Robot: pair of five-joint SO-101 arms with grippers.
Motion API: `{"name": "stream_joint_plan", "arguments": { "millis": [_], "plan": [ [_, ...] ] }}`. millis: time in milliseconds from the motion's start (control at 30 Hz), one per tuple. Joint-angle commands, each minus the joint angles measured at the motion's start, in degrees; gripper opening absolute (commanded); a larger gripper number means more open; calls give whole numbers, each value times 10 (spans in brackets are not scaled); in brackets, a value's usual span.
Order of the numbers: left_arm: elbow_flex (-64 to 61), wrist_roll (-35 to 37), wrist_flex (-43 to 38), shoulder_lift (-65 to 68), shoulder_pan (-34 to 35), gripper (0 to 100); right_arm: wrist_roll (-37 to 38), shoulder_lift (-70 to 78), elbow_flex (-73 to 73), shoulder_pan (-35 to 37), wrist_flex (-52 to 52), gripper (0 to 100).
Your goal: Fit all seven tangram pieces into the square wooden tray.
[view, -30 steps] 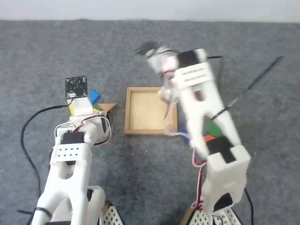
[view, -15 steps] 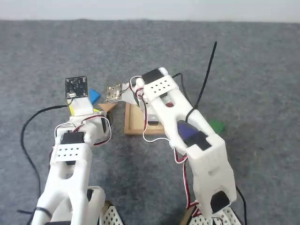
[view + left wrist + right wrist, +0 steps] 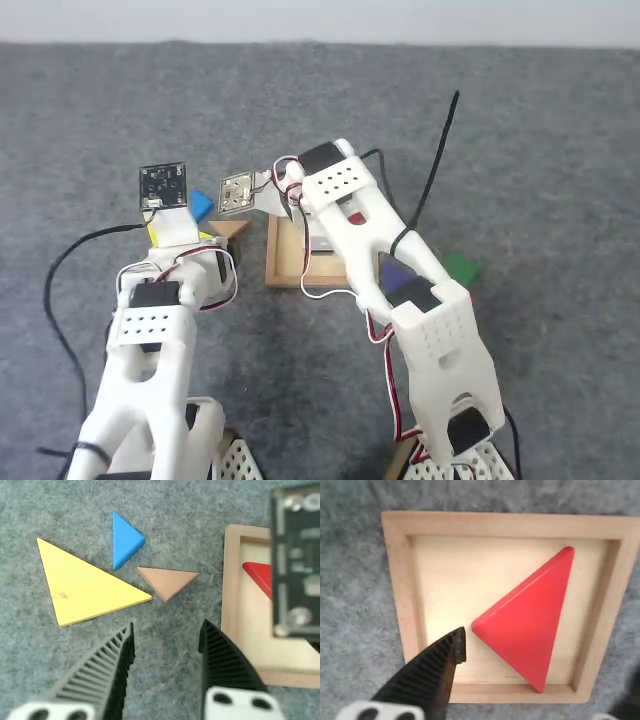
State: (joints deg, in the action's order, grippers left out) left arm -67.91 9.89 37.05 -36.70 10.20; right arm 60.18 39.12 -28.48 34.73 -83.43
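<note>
The square wooden tray (image 3: 395, 580) holds a large red triangle (image 3: 530, 625), whose lower corner reaches the rim. My right gripper (image 3: 545, 672) hangs open over the tray, one finger (image 3: 442, 667) close beside the triangle's corner without touching it. The right arm (image 3: 345, 200) lies across the tray (image 3: 285, 268). My left gripper (image 3: 168, 627) stands open over bare carpet, just short of the yellow triangle (image 3: 85, 587), the small blue triangle (image 3: 125, 540) and the tan triangle (image 3: 167, 581). These three lie left of the tray (image 3: 232, 605).
A green piece (image 3: 462, 268) and a purple piece (image 3: 393, 275) lie on the grey carpet to the right of the tray, partly under the right arm. The right arm's camera board (image 3: 297, 560) hangs just left of the tray.
The right arm swung from the tray's right side leftwards across it, and its wrist now sits over the tray's left edge. The left arm has not moved.
</note>
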Motion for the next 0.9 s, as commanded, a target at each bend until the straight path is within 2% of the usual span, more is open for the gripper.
{"name": "stream_joint_plan", "arguments": {
  "millis": [0, 167, 300, 367, 433, 567, 600, 700, 767, 867],
  "plan": [
    [4, -9, -13, -17, 3, 207, 7, -36, -33, 0, -1, 556],
    [4, -9, -13, -17, 3, 207, 0, -90, -55, -21, -58, 556],
    [4, -9, -13, -17, 3, 207, -40, -168, -72, -45, -142, 554],
    [4, -9, -13, -17, 3, 207, -69, -204, -70, -54, -179, 522],
    [4, -9, -13, -17, 3, 207, -105, -233, -58, -58, -195, 417],
    [4, -9, -12, -18, 3, 207, -201, -276, -3, -57, -190, 55],
    [4, -9, -12, -18, 3, 206, -225, -278, 13, -49, -189, 11],
    [4, -9, -11, -21, 3, 205, -309, -276, 79, -18, -168, 59],
    [4, -9, -11, -21, 3, 205, -362, -269, 132, -5, -109, 92],
    [3, -9, -11, -21, 3, 205, -437, -236, 202, -5, 22, 74]
  ]
}}
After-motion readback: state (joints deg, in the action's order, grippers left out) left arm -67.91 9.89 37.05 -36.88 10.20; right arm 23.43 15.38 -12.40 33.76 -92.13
